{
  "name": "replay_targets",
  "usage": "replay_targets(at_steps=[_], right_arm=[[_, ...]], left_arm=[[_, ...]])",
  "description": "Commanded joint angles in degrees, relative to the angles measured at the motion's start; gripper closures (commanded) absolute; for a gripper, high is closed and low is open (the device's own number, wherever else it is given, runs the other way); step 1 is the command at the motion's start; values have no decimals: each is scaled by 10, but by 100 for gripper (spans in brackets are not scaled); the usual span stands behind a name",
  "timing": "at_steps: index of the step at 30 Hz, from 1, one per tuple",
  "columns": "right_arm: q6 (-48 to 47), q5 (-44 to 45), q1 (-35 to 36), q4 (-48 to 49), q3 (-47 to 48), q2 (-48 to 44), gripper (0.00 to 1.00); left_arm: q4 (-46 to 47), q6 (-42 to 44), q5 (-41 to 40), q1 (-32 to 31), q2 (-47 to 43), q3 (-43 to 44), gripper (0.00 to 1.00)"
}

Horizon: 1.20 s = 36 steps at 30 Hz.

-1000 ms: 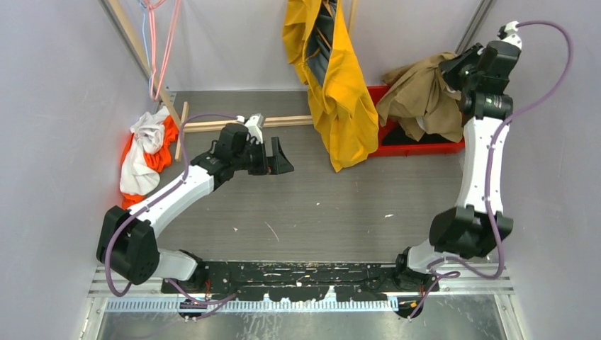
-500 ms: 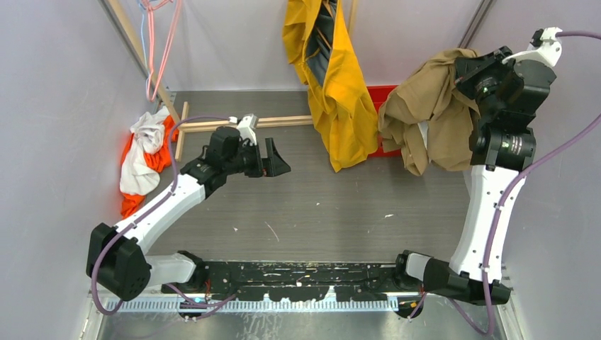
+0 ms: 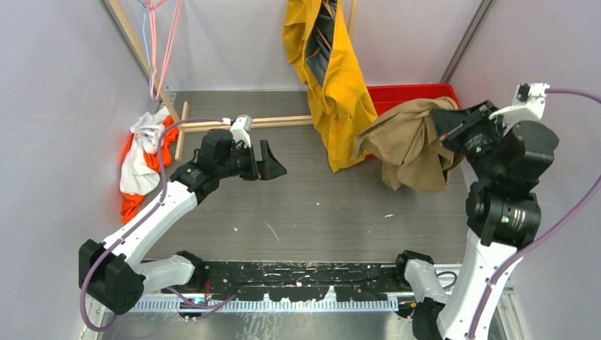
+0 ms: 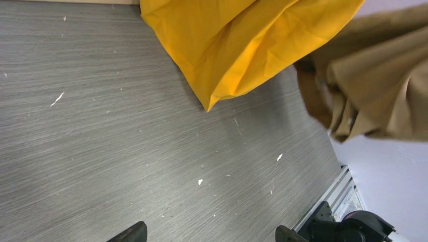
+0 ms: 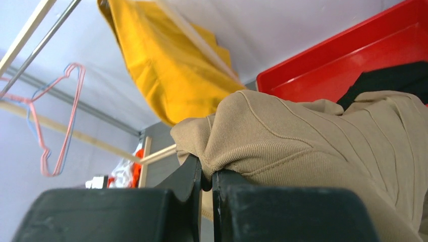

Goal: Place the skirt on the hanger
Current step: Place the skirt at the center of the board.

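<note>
The skirt (image 3: pixel 407 145) is a tan ribbed garment that hangs bunched above the table's right side, in front of the red bin. My right gripper (image 3: pixel 445 129) is shut on a fold of the skirt (image 5: pixel 313 146), and the cloth is pinched between the black fingers of that gripper (image 5: pixel 207 176). Pink and blue wire hangers (image 3: pixel 159 49) dangle from a rail at the back left, and the hangers (image 5: pixel 55 121) also show in the right wrist view. My left gripper (image 3: pixel 273 159) is open and empty over the table's middle left. That gripper (image 4: pixel 208 237) faces the skirt (image 4: pixel 383 91).
A yellow garment (image 3: pixel 340 92) hangs from the back rail down to the table, left of the skirt. The red bin (image 3: pixel 411 92) holds dark cloth at the back right. An orange and white cloth (image 3: pixel 145 152) lies at the left wall beside wooden sticks (image 3: pixel 212 125).
My right arm has lifted the skirt out of the red bin and carried it forward and left. My left arm has shifted slightly left, its jaws still wide.
</note>
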Motion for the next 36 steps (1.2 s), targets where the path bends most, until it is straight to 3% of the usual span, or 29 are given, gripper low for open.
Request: replay_targets(at_steps=[1, 8, 14, 17, 23, 26, 30, 32, 34, 36], right_arm=[[8, -79, 21, -8, 13, -38, 99], [101, -215, 71, 87, -101, -56, 99], [111, -218, 152, 145, -151, -32, 99], [65, -137, 288, 123, -137, 12, 99], [-29, 152, 645, 83, -95, 112, 99], [-52, 299, 740, 98, -101, 162, 99], [-33, 321, 810, 166, -170, 212, 99], [-17, 280, 826, 206, -233, 231, 88], [-4, 224, 828, 248, -293, 217, 57], [4, 205, 828, 268, -337, 173, 41]], left_arm=[[-22, 14, -1, 3, -39, 19, 9], [-61, 8, -25, 3, -85, 26, 9], [-82, 6, -42, 3, -102, 25, 10], [-93, 9, -55, 3, -107, 27, 9], [-135, 19, -86, 3, -132, 41, 9], [-164, 23, -113, 4, -157, 39, 8], [-195, 26, -145, 4, -190, 28, 7], [-206, 29, -156, 4, -196, 20, 7], [-208, 27, -155, 4, -200, 12, 7], [-207, 23, -149, 4, -200, 4, 7]])
